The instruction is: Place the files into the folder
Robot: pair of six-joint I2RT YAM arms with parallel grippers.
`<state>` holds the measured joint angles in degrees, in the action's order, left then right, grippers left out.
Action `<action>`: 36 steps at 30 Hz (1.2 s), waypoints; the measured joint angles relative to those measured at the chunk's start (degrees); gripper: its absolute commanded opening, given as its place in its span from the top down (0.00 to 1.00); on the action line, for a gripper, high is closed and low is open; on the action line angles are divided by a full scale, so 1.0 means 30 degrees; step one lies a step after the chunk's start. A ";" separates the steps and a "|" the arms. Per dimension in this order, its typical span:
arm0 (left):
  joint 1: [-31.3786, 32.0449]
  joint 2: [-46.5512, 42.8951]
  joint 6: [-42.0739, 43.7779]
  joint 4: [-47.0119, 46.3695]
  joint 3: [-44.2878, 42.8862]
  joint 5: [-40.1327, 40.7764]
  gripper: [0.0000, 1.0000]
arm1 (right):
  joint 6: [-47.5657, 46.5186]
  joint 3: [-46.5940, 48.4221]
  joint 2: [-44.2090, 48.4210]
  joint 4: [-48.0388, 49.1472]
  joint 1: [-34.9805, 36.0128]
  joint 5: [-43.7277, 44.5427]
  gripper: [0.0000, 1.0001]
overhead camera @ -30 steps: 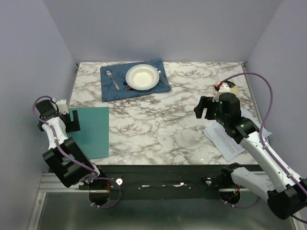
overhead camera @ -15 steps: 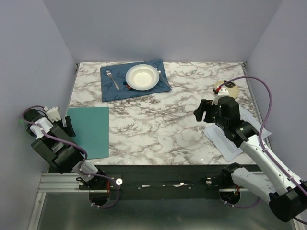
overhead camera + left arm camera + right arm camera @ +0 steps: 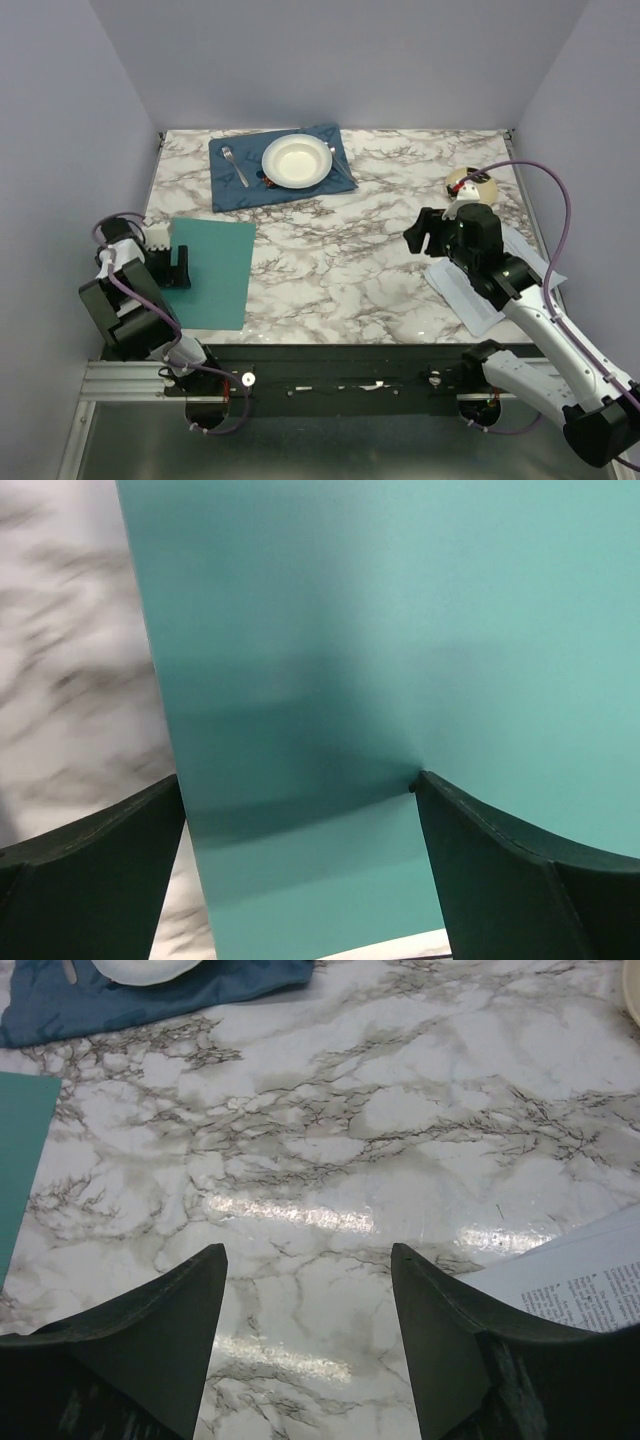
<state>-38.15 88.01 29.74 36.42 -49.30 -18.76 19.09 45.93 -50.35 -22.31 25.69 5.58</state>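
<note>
Teal folder at the left, files at the right, both hands empty over the marble worktop.

The left hand was low at the folder's left side with its jaws spread wide. One fingertip touched the folder's flat surface, the other was off its edge over the marble, and nothing was gripped. The folder lay closed and flat near the worktop's front left corner. Toward the far edge, a blue placemat carried a white plate and a fork. The right hand hung above bare marble, jaws fairly wide and empty. The printed files lay just beside it at the right edge, partly under the arm.
</note>
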 measured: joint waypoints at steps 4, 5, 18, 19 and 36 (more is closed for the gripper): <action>0.3366 -0.0248 -0.0634 0.0102 0.0117 0.0029 0.01 | 0.0357 -0.0036 -0.0306 0.0109 0.0328 0.0073 0.27; 0.4211 -0.0248 -0.0816 0.0160 0.0066 0.0022 0.01 | 0.0510 -0.0080 -0.0437 0.0175 0.0466 0.0146 0.27; 1.2043 -0.0248 -0.2404 0.2091 -0.1545 -0.0342 0.01 | 0.4903 -0.0692 -0.8233 0.3060 0.4444 0.0219 0.32; 1.2495 -0.0248 -0.2404 0.2302 -0.1647 -0.0546 0.01 | 0.5297 -0.0685 -0.9012 0.3330 0.4575 0.0102 0.32; 1.1264 -0.2222 -0.0852 0.2426 -0.2900 0.1719 0.04 | 0.7708 0.1231 -1.2896 0.5144 0.5085 -0.1224 0.32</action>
<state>-4.36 81.34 27.18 43.70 -58.00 -13.61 42.22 49.63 -89.03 -6.87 40.95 1.91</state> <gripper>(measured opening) 0.969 0.678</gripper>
